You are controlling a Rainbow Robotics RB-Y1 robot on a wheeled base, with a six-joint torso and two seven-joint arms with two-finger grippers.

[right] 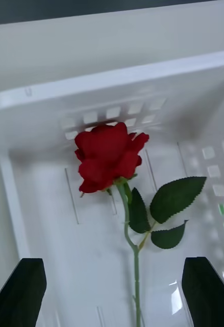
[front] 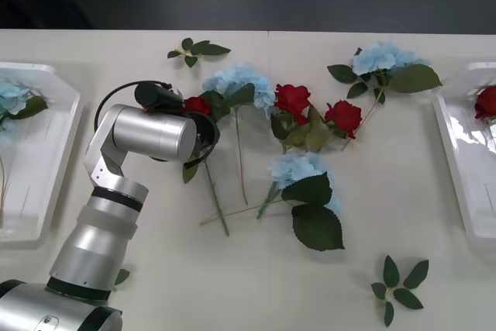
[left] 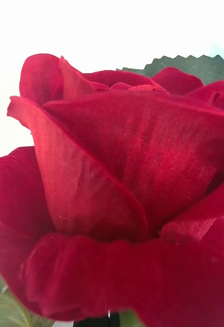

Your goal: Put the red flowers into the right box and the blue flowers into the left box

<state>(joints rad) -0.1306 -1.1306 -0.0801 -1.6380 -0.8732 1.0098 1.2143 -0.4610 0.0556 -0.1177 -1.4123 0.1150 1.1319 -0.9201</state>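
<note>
red rose (left: 117,204) fills left gripper (front: 203,133); flowers crowd table (front: 434,215) centre.

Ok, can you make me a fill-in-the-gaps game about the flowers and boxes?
1. The right box already holds one ___ rose.
2. The flower lying in the left box is ___.
3. Counting the loose blue flowers on the table between the boxes, there are ___.
4. The left gripper is right up against a ___ rose.

Missing words: red, blue, three, red.
</note>
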